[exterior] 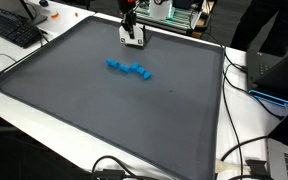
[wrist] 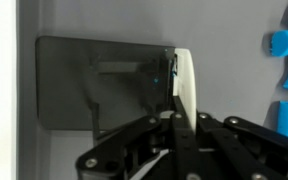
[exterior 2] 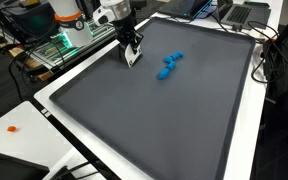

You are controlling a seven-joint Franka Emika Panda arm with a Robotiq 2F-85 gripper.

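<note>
Mat (exterior: 114,120) is being rendered plain dark grey in both exterior views. Table (exterior 2: 24,145) around it is being shown white. Blocks (exterior: 129,68) are being seen in bright, uniform blue. Gripper (exterior: 133,40) body is being shown black, its fingertips (wrist: 184,80) black too. Keyboard (exterior: 14,30) is being rendered black. Small bit (exterior 2: 12,128) on the table is being seen in orange.

Table (exterior: 44,118), white, topped by a dark grey mat (exterior: 114,120) with a raised rim. Keyboard (exterior: 12,30), black, at one corner. Laptop (exterior: 284,68), dark, beside the mat. Black cables (exterior: 239,150) trail along the edge. Electronics rack (exterior 2: 54,45), green-lit. Small orange item (exterior 2: 12,128) on the white surface.
</note>
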